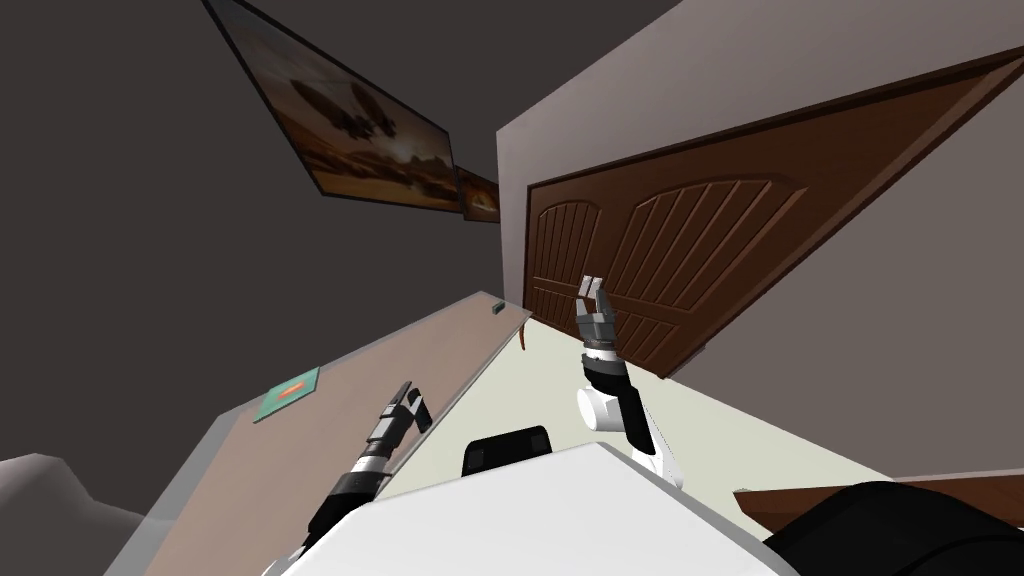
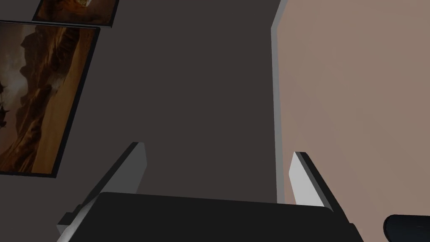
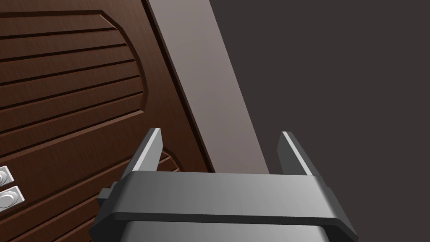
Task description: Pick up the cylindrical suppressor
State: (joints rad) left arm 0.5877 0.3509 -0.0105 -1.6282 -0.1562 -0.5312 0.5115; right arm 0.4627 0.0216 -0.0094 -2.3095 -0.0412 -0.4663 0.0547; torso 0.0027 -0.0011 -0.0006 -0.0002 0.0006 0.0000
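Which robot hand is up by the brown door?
The right gripper, raised in front of the door; the left gripper sits low by the long table.

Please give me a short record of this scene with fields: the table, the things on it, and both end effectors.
table: long, brownish, on my left
on table: flat teal item; small dark object at the far end, too small to identify
left end effector: open, over the table's edge
right end effector: open, raised before the brown door
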